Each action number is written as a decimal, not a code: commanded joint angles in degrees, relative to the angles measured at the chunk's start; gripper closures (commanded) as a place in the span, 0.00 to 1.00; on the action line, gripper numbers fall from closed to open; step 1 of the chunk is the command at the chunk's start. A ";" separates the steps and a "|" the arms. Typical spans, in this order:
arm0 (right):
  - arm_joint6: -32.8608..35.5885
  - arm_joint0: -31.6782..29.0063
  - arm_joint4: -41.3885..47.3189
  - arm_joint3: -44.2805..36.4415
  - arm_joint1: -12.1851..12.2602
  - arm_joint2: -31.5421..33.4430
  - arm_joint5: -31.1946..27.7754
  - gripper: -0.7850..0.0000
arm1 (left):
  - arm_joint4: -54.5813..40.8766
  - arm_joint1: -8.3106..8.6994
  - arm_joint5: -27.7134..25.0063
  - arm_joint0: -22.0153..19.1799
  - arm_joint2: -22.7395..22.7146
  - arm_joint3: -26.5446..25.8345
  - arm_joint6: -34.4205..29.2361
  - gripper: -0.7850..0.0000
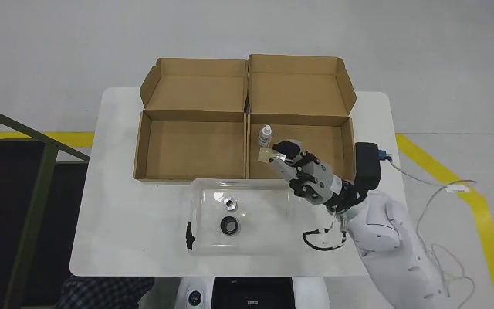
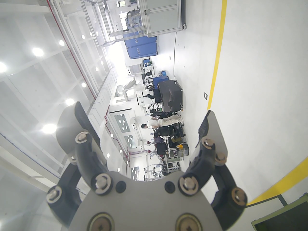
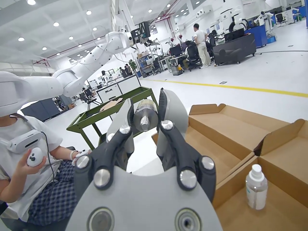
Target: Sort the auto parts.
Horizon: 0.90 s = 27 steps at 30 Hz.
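Observation:
My right gripper [image 1: 278, 157] is shut on a small metal cylinder part [image 3: 144, 117] with a pale wrapped body. It hangs over the front edge of the right cardboard box [image 1: 333, 144], close to a small clear bottle [image 1: 265, 136] standing in that box. A clear plastic tray [image 1: 202, 193] at the table's front holds a small silver ring [image 1: 230, 205] and a black ring [image 1: 230, 226]. My left gripper [image 2: 144, 118] is open with nothing between its fingers, raised high and facing out into the room, away from the table.
The left cardboard box [image 1: 154, 151] stands with its lid open beside the right one. A black part [image 1: 188, 234] lies at the tray's left edge. A green cart [image 3: 113, 111] stands beyond the table. Bare table [image 1: 116, 193] lies left of the tray.

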 commanded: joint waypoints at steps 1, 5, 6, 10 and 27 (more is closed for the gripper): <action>-0.06 -0.07 -0.13 -0.26 0.00 0.31 0.06 1.00 | 0.00 0.00 0.00 0.00 0.00 0.00 0.00 0.00; 0.12 -0.36 -1.23 -0.72 0.03 0.98 0.40 1.00 | 0.00 0.00 0.00 0.00 0.00 0.00 0.00 0.00; 0.35 -0.46 -1.82 -0.77 0.05 1.21 0.66 1.00 | 0.00 0.00 0.00 0.00 0.00 0.00 0.00 0.00; 2.14 -0.84 -5.27 -0.84 0.19 1.76 1.33 1.00 | 0.00 0.00 0.00 0.00 0.00 0.00 0.00 0.00; 11.15 -0.74 -17.66 2.25 0.86 3.46 5.34 1.00 | 0.00 0.00 0.00 0.00 0.00 0.00 0.00 0.00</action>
